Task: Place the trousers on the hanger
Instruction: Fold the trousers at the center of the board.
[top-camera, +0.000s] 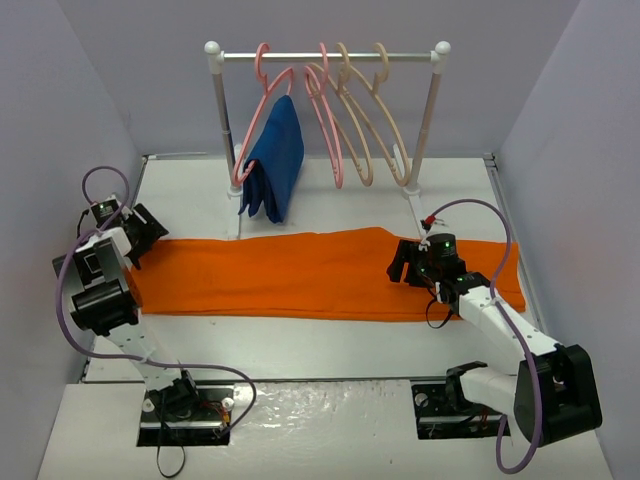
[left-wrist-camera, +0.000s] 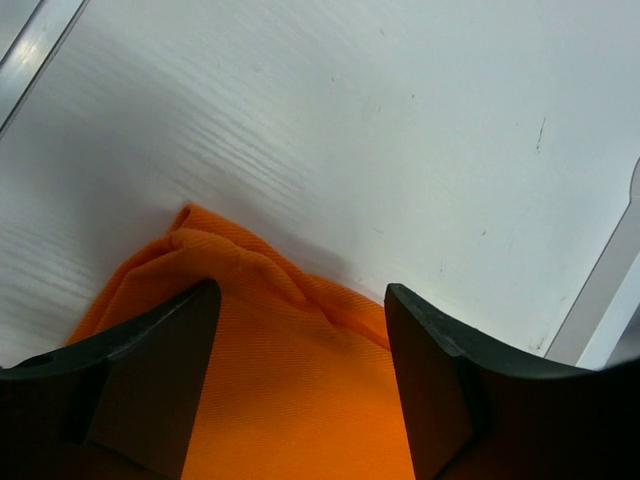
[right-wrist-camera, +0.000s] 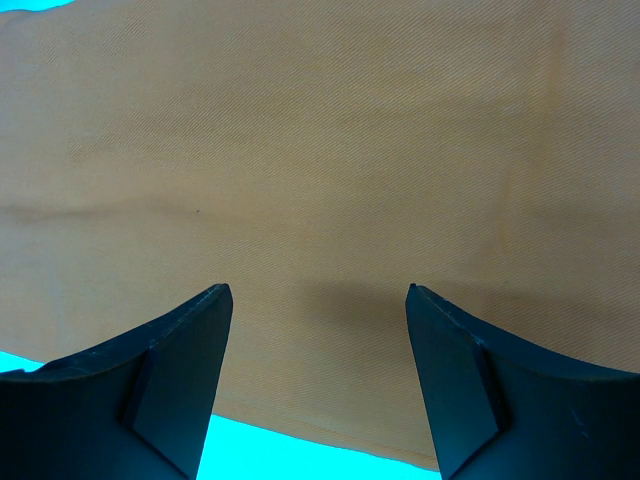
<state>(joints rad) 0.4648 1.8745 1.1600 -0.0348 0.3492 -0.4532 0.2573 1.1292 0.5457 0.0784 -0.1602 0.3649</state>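
Observation:
The bright orange trousers (top-camera: 300, 275) lie flat and stretched across the table from left to right. My left gripper (top-camera: 143, 235) is at their left end. In the left wrist view it (left-wrist-camera: 300, 288) stands open, and a bunched corner of the trousers (left-wrist-camera: 270, 340) lies between and below its fingers. My right gripper (top-camera: 402, 262) hovers over the right part of the trousers. It (right-wrist-camera: 318, 288) is open, with the flat trousers cloth (right-wrist-camera: 300, 150) under it and nothing pinched. A cream-beige hanger (top-camera: 395, 150) hangs on the rail at the back right.
A white rack (top-camera: 325, 56) stands at the back. It carries pink hangers (top-camera: 330, 140), a second beige hanger (top-camera: 360, 150) and a dark blue garment (top-camera: 275, 160) draped on the leftmost hanger. Grey walls close in both sides.

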